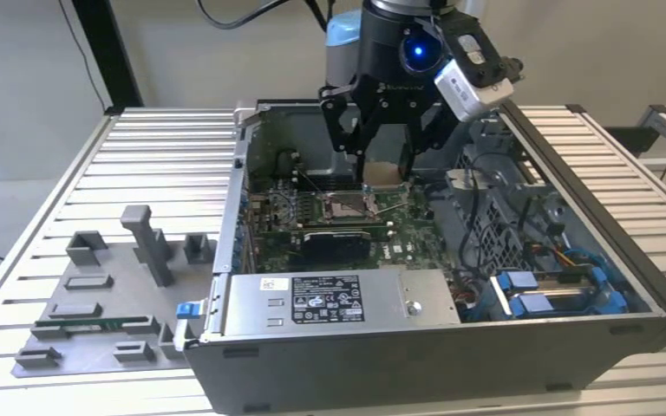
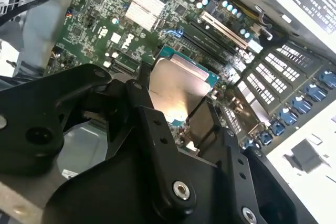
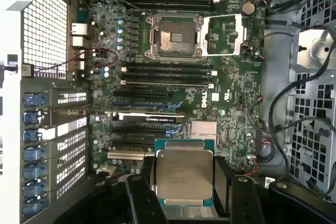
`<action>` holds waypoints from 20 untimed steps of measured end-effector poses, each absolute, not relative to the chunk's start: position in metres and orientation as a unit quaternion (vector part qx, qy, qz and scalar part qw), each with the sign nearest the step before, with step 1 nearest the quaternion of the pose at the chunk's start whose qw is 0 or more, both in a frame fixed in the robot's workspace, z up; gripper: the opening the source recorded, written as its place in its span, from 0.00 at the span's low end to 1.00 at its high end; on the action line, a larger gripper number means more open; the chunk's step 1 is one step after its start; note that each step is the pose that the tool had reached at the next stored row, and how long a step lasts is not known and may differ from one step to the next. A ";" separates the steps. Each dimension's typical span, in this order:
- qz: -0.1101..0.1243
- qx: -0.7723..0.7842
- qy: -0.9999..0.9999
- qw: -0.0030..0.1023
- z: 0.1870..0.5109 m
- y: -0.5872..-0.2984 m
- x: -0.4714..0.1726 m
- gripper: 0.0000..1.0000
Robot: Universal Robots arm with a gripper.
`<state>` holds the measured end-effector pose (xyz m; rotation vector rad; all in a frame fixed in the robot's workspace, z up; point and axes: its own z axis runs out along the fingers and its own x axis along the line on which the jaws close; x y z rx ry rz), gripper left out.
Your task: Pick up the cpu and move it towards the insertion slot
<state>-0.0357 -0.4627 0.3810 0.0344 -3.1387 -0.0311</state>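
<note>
My gripper point(image 1: 387, 176) hangs inside the open computer case, shut on the cpu point(image 1: 384, 172), which shows as a pale tan square between the black fingers. In the first wrist view the cpu point(image 3: 184, 174) is a silver-grey square with a teal edge, clamped on two opposite sides by the fingers point(image 3: 144, 187). The second wrist view has the cpu point(image 2: 176, 90) tilted above the motherboard. The insertion slot point(image 3: 175, 43) lies open on the board with its metal frame and brownish centre, well apart from the cpu. In the exterior view the slot point(image 1: 350, 205) sits just below and towards the exterior view's left of the gripper.
The socket's cover plate point(image 3: 226, 27) is folded open beside the slot. Memory slots point(image 3: 168, 74) and a black card point(image 1: 333, 247) lie on the board. A grey power supply point(image 1: 322, 299), loose cables point(image 1: 484, 225) and blue drive bays point(image 1: 553, 290) crowd the case. A grey fixture plate point(image 1: 90, 312) lies outside.
</note>
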 end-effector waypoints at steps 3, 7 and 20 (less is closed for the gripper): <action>-0.010 0.011 -1.000 0.001 0.381 -0.457 -0.036 0.00; -0.010 0.011 -1.000 0.001 0.380 -0.444 -0.036 0.00; -0.010 0.011 -1.000 0.001 0.377 -0.400 -0.037 0.00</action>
